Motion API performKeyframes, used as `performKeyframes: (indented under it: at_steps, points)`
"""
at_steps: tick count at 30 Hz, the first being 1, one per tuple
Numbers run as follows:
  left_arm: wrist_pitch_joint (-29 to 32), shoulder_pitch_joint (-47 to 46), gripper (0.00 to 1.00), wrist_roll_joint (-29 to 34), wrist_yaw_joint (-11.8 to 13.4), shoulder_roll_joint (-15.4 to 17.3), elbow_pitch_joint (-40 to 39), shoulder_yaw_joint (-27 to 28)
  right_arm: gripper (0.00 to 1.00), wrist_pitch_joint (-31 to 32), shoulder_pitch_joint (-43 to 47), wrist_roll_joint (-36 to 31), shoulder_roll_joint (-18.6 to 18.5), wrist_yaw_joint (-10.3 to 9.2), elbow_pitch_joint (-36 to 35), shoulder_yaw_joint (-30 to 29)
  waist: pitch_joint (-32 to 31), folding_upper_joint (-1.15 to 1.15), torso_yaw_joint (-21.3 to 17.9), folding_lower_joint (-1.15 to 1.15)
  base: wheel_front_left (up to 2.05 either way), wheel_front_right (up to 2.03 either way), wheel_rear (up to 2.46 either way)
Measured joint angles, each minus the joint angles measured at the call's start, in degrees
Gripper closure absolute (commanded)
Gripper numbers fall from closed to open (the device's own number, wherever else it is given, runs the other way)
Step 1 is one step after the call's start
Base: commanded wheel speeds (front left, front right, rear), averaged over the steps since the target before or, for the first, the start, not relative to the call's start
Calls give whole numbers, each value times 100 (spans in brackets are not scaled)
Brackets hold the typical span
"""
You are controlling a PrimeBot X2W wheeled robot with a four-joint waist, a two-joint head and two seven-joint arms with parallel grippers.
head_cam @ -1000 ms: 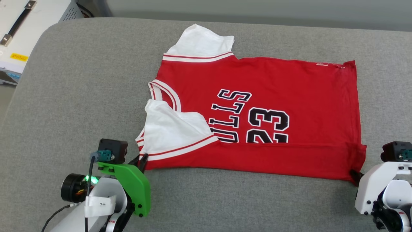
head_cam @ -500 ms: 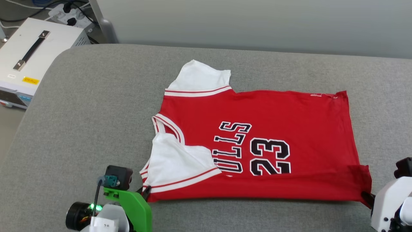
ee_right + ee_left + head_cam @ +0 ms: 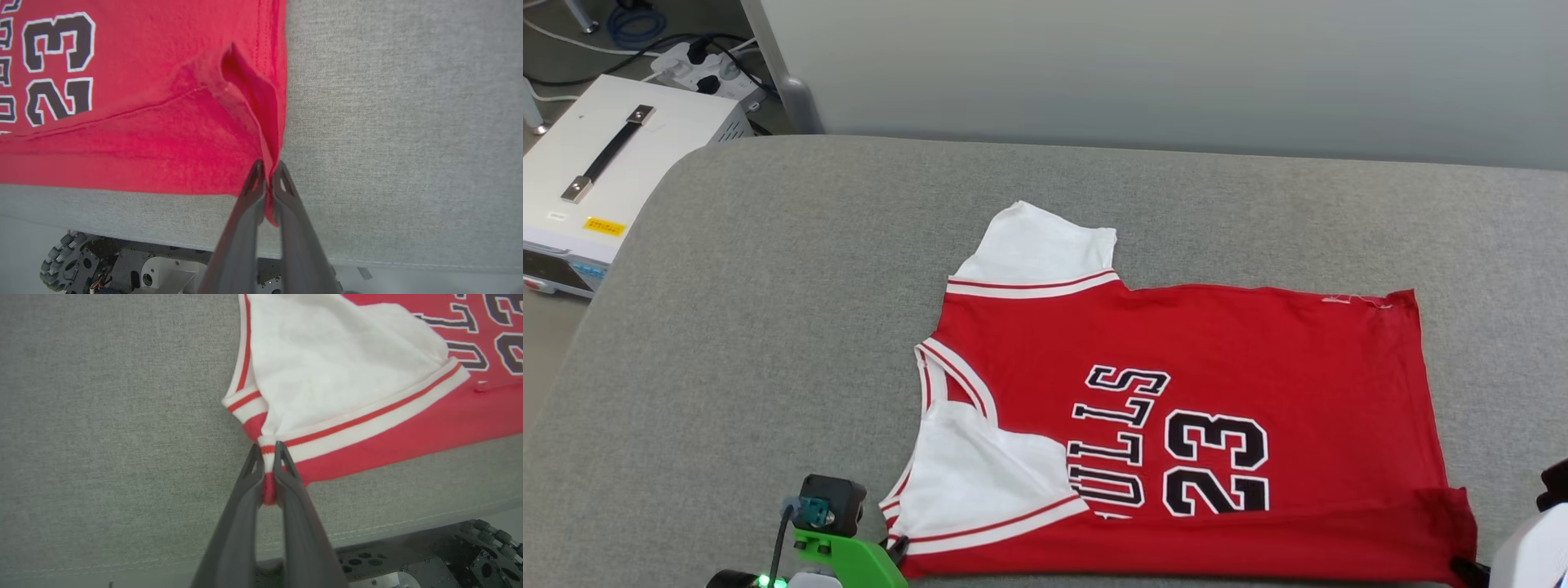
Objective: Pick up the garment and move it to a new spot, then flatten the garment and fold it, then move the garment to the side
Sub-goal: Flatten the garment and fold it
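The garment [image 3: 1176, 343], a red shirt with white sleeves and a black "BULLS 23" print, lies spread on the grey padded table [image 3: 768, 286], collar to the left. Its near edge is folded up over the print's lower part. My left gripper [image 3: 897, 549] is shut on the striped trim at the near left corner; in the left wrist view the gripper [image 3: 267, 447] pinches the garment [image 3: 335, 355] there. My right gripper [image 3: 1462, 565] is shut on the near right hem corner; in the right wrist view the gripper [image 3: 267, 165] holds the bunched red garment [image 3: 143, 134].
A white box with a black handle [image 3: 613, 171] and a power strip [image 3: 707, 69] stand off the table's far left. A pale wall [image 3: 1135, 65] runs behind. The table's near edge [image 3: 367, 261] lies just under both grippers, with my wheeled base [image 3: 102, 265] below.
The head camera has moved, so the whole picture sits lower. Against the table's far edge, the garment has slid toward me, both grippers still shut on its near corners.
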Motion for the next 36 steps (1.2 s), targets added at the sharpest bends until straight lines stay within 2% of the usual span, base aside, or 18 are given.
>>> performKeyframes:
  at_steps: [3,7,8,9,10,11,12,18,22,25,30,36]
  points:
    - [-74,-6,100,-7,-70,-101,250,-25,100,-11,-4,66,176,-1,104,-12,48,0,-33,0,0,0,0]
    - [-140,-42,100,-14,-212,-216,527,-67,100,-211,-48,16,103,-1,315,66,126,0,-54,0,0,0,0]
    - [-149,-60,82,-13,-219,-235,592,-75,100,-253,-71,23,109,-1,375,80,142,0,-59,0,0,0,0]
    - [-154,-83,51,-12,-233,-250,659,-81,100,-271,-100,44,108,-1,420,122,155,0,-63,0,0,0,0]
    - [-157,-102,0,-11,-234,-265,711,-86,100,-308,-122,80,100,-2,443,174,163,0,-68,0,0,0,0]
    - [-165,-118,0,-11,-237,-279,764,-84,62,-387,-143,118,88,-2,469,216,167,0,-75,0,0,0,0]
    - [-182,-129,0,-12,-241,-287,801,-80,0,-453,-161,136,81,-2,492,236,163,0,-78,0,0,0,0]
    - [-610,-277,0,77,-261,-370,832,3,0,-954,-237,216,-169,-2,499,411,35,0,-61,0,0,0,0]
    - [-1117,-439,0,140,-261,-408,603,220,0,-1555,-419,327,-220,-3,241,400,-35,0,-42,0,0,0,0]
    - [-1719,-538,0,152,-269,-506,466,465,0,-2236,-629,319,-268,-3,-9,428,-74,0,-34,0,0,0,0]
    - [-2849,-592,0,446,-472,-605,444,695,0,-3329,-809,100,-408,-3,-196,716,-117,0,-58,0,0,0,0]
    - [-3125,-581,0,792,-720,-887,334,1081,0,-4426,-807,-157,-316,-3,-266,946,-100,0,-100,0,0,0,0]
